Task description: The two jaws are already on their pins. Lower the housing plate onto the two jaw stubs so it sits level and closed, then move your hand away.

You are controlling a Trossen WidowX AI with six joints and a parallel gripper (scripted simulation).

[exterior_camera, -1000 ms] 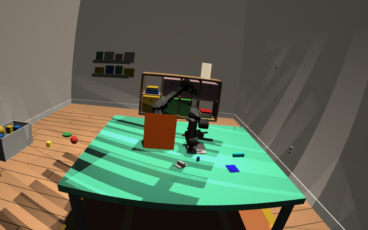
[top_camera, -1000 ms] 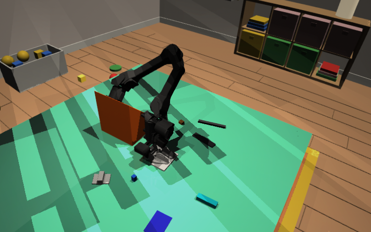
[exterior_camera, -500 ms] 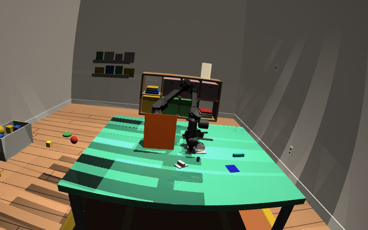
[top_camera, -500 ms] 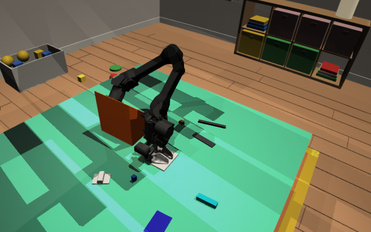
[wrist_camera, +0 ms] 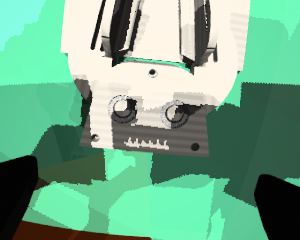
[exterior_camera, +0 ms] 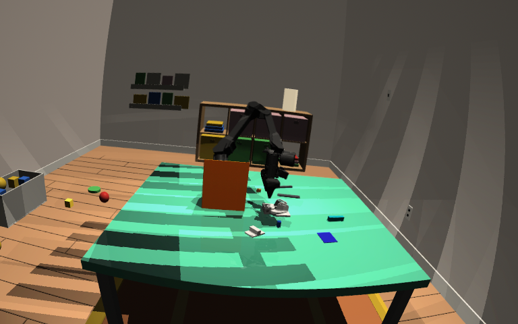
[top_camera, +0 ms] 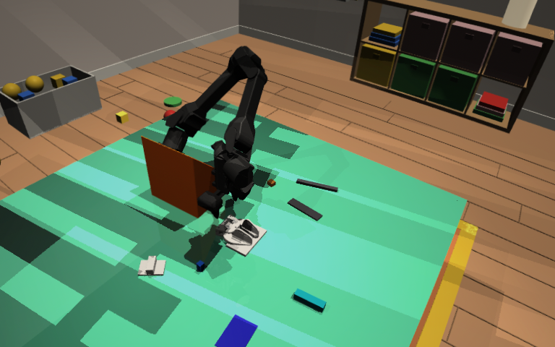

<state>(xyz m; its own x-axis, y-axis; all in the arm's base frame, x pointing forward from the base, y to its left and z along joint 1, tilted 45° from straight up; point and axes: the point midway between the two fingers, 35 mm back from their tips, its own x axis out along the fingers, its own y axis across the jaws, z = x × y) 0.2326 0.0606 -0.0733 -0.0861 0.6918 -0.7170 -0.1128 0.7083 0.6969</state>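
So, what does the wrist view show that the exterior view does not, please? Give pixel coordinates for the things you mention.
Only wrist: two ring-shaped details on the housing plate [wrist_camera: 152, 87], and both fingertips standing wide apart.

Only exterior: the teal bar [exterior_camera: 335, 218], the blue square [exterior_camera: 326, 237] and the wall ledges [exterior_camera: 156, 86].

Both: the white assembly [exterior_camera: 276, 208] [wrist_camera: 230, 60], the green tabletop [exterior_camera: 358, 248] [wrist_camera: 275, 60] and the open gripper [exterior_camera: 270, 196] [wrist_camera: 149, 180].
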